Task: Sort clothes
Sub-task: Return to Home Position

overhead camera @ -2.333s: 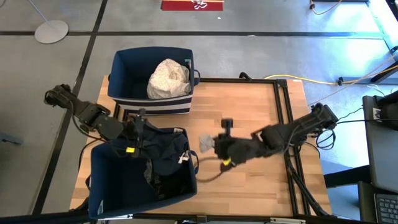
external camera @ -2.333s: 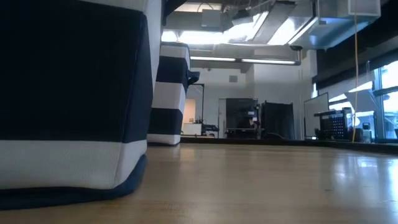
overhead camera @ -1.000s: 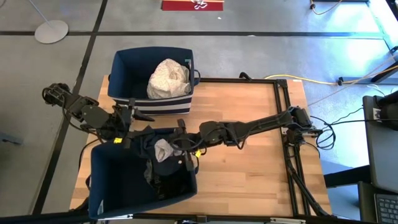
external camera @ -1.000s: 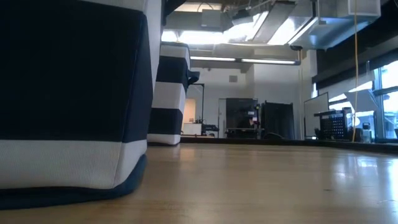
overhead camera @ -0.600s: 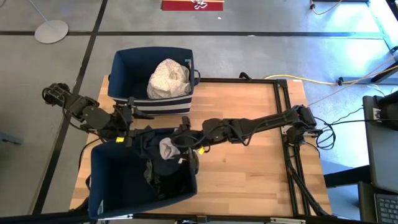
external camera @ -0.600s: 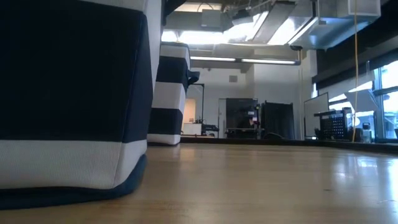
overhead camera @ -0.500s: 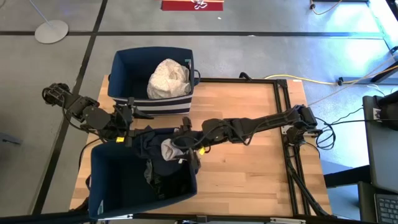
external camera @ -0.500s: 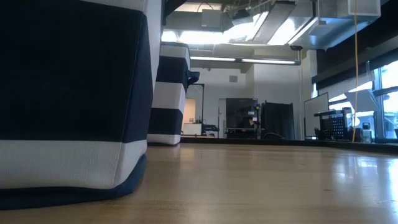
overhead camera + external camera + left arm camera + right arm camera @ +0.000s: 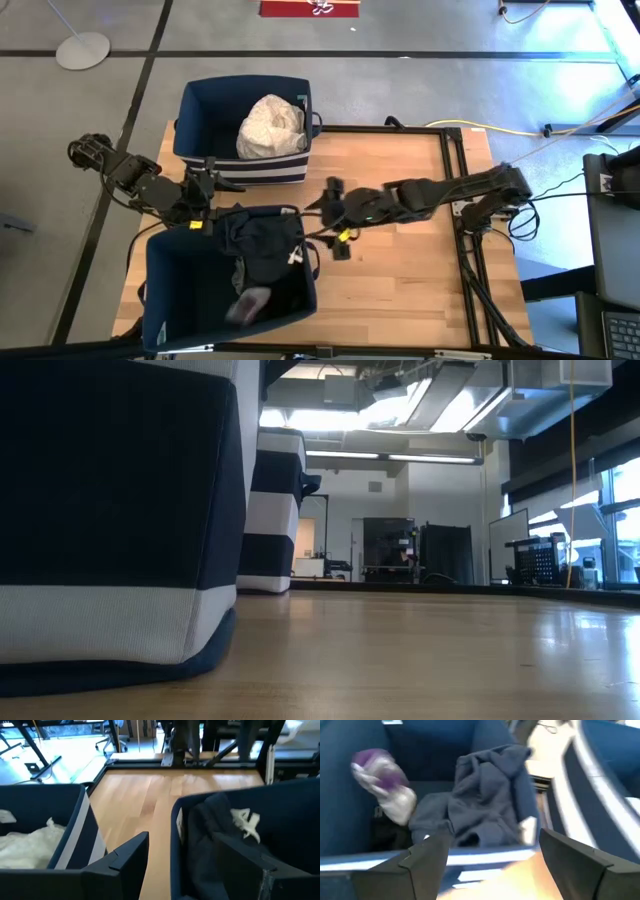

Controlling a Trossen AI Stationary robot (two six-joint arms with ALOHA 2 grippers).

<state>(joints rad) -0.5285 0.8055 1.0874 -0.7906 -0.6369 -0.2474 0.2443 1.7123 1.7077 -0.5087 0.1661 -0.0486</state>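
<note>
The table (image 9: 400,280) fills the middle of the high view. At its lower left sits one bin (image 9: 185,295), with dark clothes (image 9: 262,243) heaped along its right side and a blurred pale bundle (image 9: 250,303) below them. The second bin (image 9: 200,110), upper left, holds white clothes (image 9: 270,125). My right gripper (image 9: 337,217) hangs just right of the lower bin, fingers spread wide, empty. My left gripper (image 9: 215,180) sits between the bins, fingers wide apart, empty too.

Grey socks (image 9: 248,303) are inside the lower navy bin (image 9: 185,285); right pincer (image 9: 335,217) gapes alongside.
</note>
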